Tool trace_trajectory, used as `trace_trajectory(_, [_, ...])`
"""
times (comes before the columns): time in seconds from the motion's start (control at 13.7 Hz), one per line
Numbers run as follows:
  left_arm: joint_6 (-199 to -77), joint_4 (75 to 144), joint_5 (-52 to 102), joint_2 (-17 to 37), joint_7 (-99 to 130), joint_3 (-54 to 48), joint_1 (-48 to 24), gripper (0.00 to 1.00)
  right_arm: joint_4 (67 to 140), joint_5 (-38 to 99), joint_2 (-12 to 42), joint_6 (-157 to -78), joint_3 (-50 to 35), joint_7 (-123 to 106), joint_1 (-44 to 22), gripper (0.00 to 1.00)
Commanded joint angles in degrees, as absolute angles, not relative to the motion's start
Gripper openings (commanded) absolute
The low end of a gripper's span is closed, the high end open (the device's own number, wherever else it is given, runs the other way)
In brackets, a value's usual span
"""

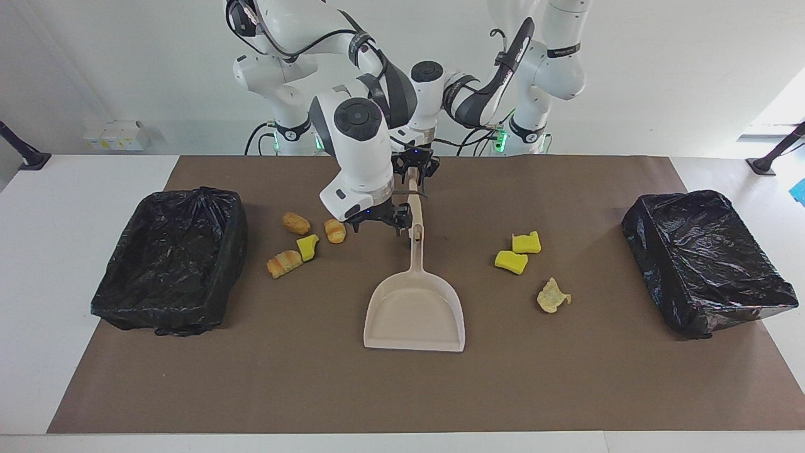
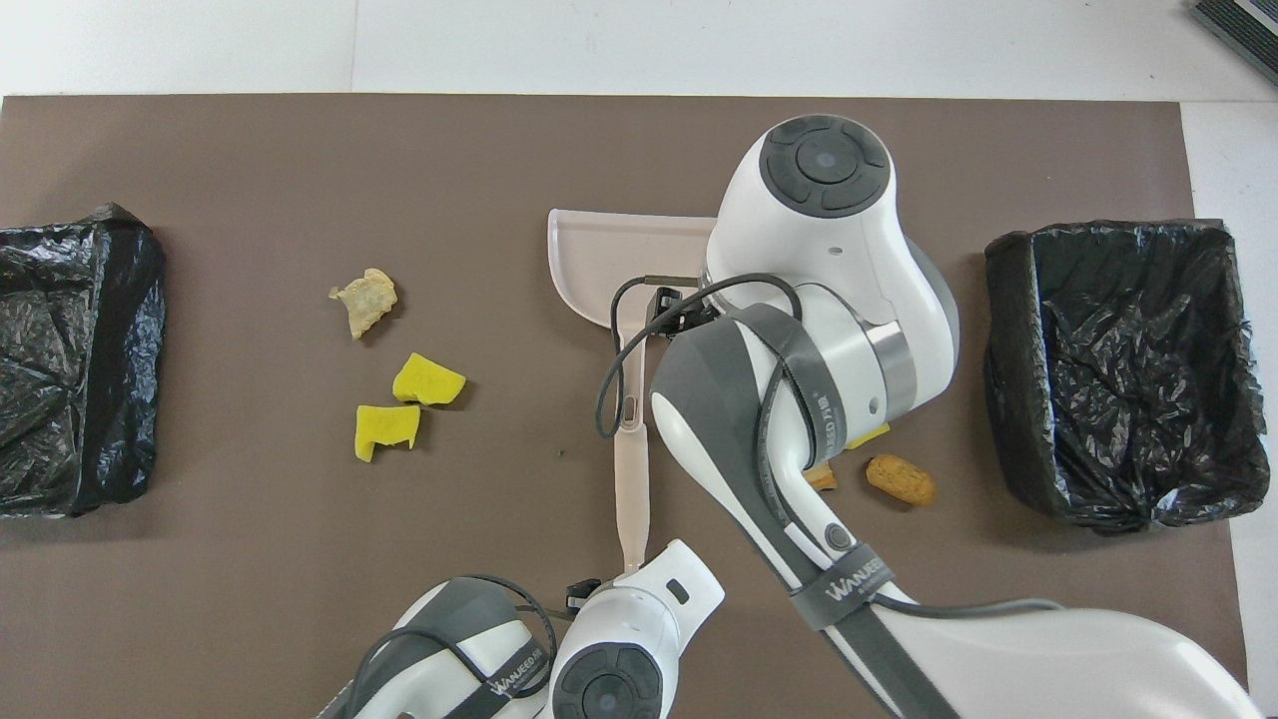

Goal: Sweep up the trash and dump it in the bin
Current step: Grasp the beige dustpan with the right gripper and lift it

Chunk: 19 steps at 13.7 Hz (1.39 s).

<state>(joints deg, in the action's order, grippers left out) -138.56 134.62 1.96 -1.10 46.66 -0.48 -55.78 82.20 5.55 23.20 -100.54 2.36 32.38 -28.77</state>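
Note:
The beige dustpan [image 1: 415, 313] [image 2: 604, 258] lies mid-mat, its handle [image 1: 414, 211] pointing toward the robots. My left gripper [image 1: 412, 167] is partly closed around the handle's end. My right gripper [image 1: 380, 221] hangs open and holds nothing, well above the mat between the handle and a bread piece [image 1: 335, 231]. Trash near it: two more bread pieces [image 1: 295, 223] [image 1: 284, 263] and a yellow sponge chunk [image 1: 307, 246]. Toward the left arm's end lie two sponge chunks [image 1: 526, 242] [image 1: 510, 262] and a pale chip [image 1: 553, 296] [image 2: 364, 300]. In the overhead view the right arm covers most of the bread.
Two bins lined with black bags stand at the mat's ends, one [image 1: 170, 264] [image 2: 1118, 369] at the right arm's end and one [image 1: 707, 261] [image 2: 70, 359] at the left arm's end. A brown mat [image 1: 314, 390] covers the white table.

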Motion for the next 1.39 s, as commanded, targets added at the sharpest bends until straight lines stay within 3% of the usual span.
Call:
trace_trajectory(0.0, [-137.99, 135.88, 1.32, -1.93, 47.46, -0.35, -55.28, 0.46, 80.16, 6.24, 26.62, -101.07, 1.41, 34.19, -29.96, 1.00])
trace_trajectory(0.22, [-137.99, 135.88, 1.32, -1.93, 47.46, -0.35, -55.28, 0.39, 80.07, 6.24, 29.87, -103.44, -0.52, 37.52, -31.11, 1.00])
trace_trajectory(0.37, [-137.90, 135.88, 1.41, -1.93, 47.37, -0.35, -55.20, 0.01, 80.33, 6.33, 30.67, -104.76, -1.23, 37.62, -31.11, 1.00])
trace_trajectory(0.81, [-136.14, 135.88, 1.41, -1.93, 47.46, -0.26, -54.14, 0.00, 81.04, 6.68, 32.16, -107.49, -2.11, 37.09, -31.02, 1.00])
trace_trajectory(1.02, [-131.41, 135.88, 1.32, -4.03, 47.46, -0.09, -54.14, 0.00, 81.99, 6.68, 32.70, -109.16, -2.11, 37.09, -31.20, 0.95])
trace_trajectory(1.17, [-127.72, 136.23, 1.32, -5.70, 47.55, -0.09, -54.14, 0.00, 82.88, 6.68, 32.61, -109.68, -2.11, 37.09, -31.20, 0.88])
trace_trajectory(1.32, [-127.26, 139.38, 0.54, -9.30, 47.46, -0.09, -53.01, 0.00, 83.41, 6.77, 32.52, -110.04, -2.11, 37.00, -31.20, 0.69])
